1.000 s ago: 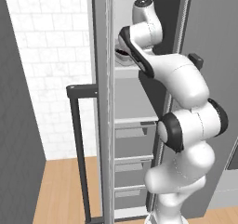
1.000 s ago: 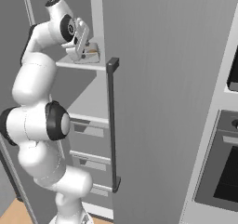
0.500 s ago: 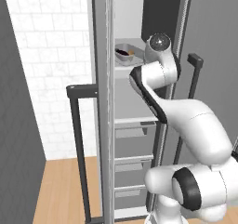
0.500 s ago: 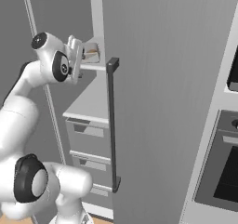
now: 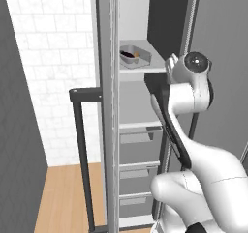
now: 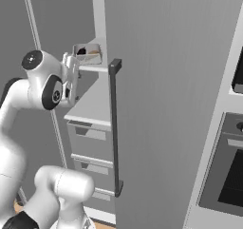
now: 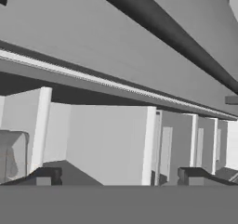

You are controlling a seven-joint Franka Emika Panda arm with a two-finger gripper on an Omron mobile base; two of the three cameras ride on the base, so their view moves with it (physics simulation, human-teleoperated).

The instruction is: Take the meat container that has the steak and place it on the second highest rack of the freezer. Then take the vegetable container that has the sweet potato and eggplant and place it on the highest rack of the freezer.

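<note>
White tile backs the open freezer, where the vegetable container with eggplant and sweet potato rests on the highest rack, at 11 o'clock from the claw, which is spread open and empty, apparently released

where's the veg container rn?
The veg container sits on the upper freezer shelf, above the drawers; the tool is just below.
</note>
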